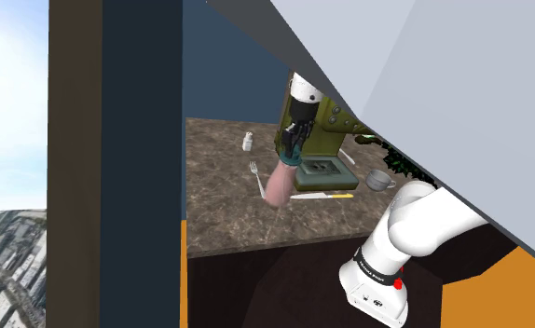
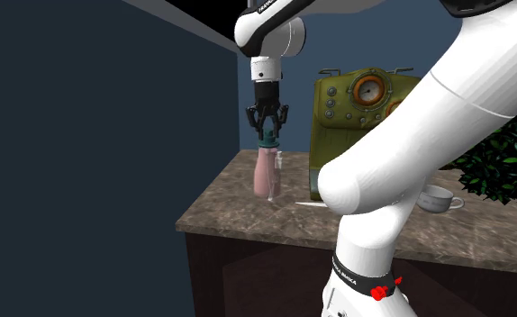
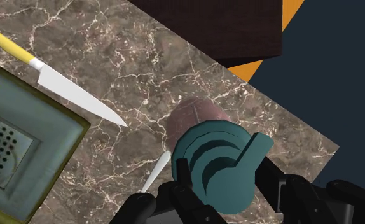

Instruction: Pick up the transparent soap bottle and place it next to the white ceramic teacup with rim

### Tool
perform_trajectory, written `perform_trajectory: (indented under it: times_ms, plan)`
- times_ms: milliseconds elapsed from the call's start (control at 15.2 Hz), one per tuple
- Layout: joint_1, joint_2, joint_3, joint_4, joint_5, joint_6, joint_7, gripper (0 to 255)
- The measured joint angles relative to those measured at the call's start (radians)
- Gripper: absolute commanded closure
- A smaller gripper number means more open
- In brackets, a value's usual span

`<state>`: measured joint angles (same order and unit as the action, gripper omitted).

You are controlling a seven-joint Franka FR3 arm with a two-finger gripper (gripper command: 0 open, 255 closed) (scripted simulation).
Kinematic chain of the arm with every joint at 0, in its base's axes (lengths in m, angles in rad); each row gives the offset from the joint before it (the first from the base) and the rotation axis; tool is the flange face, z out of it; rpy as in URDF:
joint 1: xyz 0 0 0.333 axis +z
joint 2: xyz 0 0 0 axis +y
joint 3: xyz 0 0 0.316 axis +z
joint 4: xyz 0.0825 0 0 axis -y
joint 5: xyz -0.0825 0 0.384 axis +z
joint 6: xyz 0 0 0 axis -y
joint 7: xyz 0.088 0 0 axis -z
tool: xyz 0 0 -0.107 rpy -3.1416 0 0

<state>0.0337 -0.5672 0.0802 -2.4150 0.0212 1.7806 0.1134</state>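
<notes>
At centre frame we see our pincer [image 2: 267,135] pinching the pink soap bottle [image 2: 266,176] by its teal pump, with the teacup [image 2: 434,198] well apart at right.

Brown marbled counter [image 1: 224,212] — knife [image 1: 322,196], fork [image 1: 254,173], teacup [image 1: 378,180], green machine [image 2: 360,117]

No lettering can be read except on the arm's black base band

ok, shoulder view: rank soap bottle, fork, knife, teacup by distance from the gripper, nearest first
From the gripper:
1. soap bottle: clasped at its teal pump top, directly below the fingers.
2. fork: on the counter, just left of the bottle in that view.
3. knife: on the counter, right of the bottle.
4. teacup: farthest right, beyond the knife's yellow handle.
</notes>
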Motion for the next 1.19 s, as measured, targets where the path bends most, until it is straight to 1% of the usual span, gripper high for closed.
perform_trajectory:
  times_ms: [1188]
  plan:
    - [-0.004, 0.019, -0.006, 0.258, -0.005, -0.239, -0.003, 255]
